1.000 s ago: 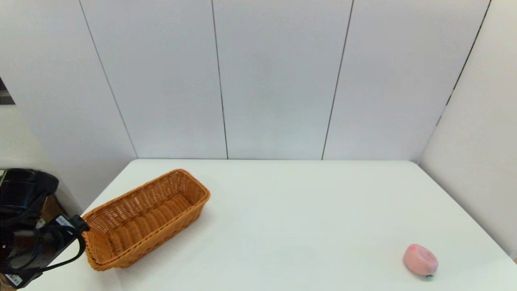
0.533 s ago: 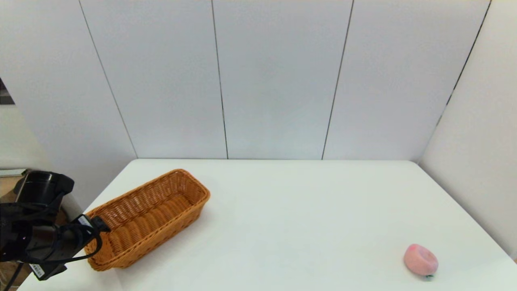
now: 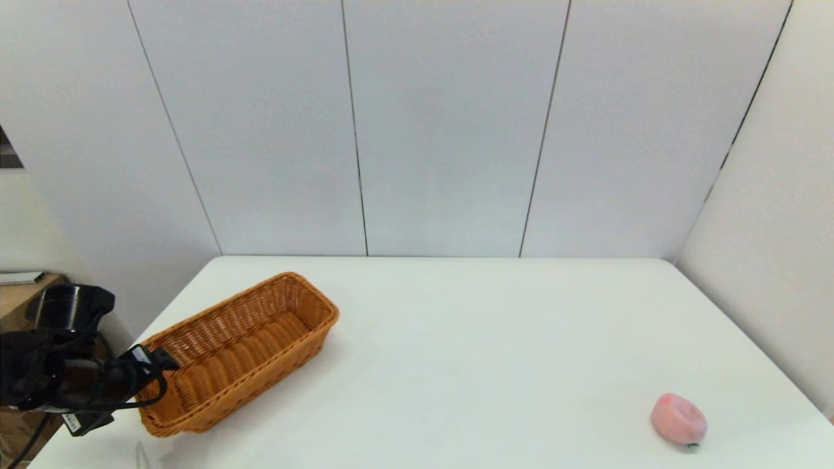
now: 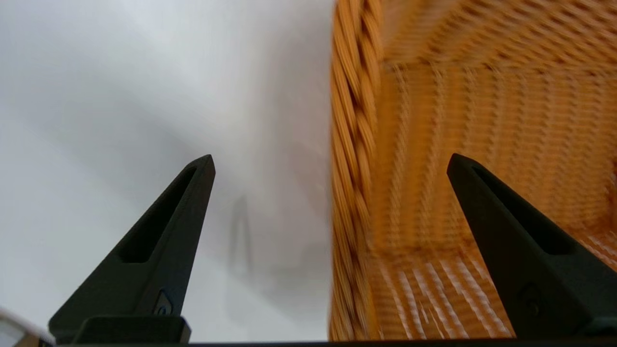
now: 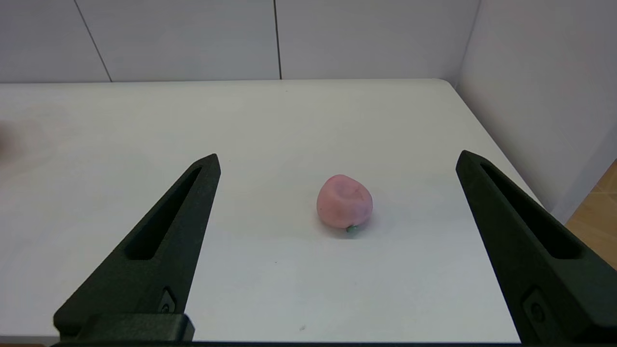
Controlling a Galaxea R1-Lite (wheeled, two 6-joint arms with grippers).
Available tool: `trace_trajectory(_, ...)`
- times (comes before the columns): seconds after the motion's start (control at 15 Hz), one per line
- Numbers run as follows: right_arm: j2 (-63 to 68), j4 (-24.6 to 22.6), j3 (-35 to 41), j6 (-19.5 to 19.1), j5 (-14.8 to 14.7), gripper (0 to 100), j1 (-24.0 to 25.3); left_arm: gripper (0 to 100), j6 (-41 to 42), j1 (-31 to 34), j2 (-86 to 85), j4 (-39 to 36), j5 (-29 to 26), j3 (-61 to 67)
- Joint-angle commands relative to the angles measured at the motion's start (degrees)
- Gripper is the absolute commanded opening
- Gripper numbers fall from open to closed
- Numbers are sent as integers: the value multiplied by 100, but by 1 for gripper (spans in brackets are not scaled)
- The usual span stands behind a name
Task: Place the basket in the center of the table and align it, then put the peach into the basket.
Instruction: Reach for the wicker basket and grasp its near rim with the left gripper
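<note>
Left gripper (image 4: 330, 161): at the desk's left edge, over the near end of the basket; fingers (image 4: 164, 231) spread wide, one outside the braided rim and one inside, pinching nothing. Straddling the wall this way looks like the setup for gripping the rim.

Basket (image 3: 238, 352): on the left part of the desk, lying at a slant, its near end close to the front-left corner and its far end pointing toward the back. It sits well away from the middle, so both the centring and the squaring-up are not yet done.

Desk (image 3: 469, 339): white top; the wide middle stretch between basket and peach is where the basket belongs.

Peach (image 3: 678, 419): on its side near the front-right corner, green leaf toward the near edge, well apart from the basket.

Right gripper (image 5: 337, 161): out of the head view, low in front of the peach and facing it; fingers spread, peach between their lines but farther off, untouched. Probably waiting for the basket to be placed first.
</note>
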Motion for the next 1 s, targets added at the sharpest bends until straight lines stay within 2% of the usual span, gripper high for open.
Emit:
trace_trajectory(0.07,7,-2,-1,0,-4,100,0,100,1,76,1012,-581,-52,-275)
trace_trajectory(0.33,7,-2,-1,0,-4,100,8,100,-16,68,1100,-581,-404,-442)
trace_trajectory(0.4,7,-2,-1,0,-4,100,8,0,-34,68,1100,-581,-413,-460)
trace_trajectory(1.0,7,-2,-1,0,-4,100,8,0,-60,50,1012,-590,-422,-513)
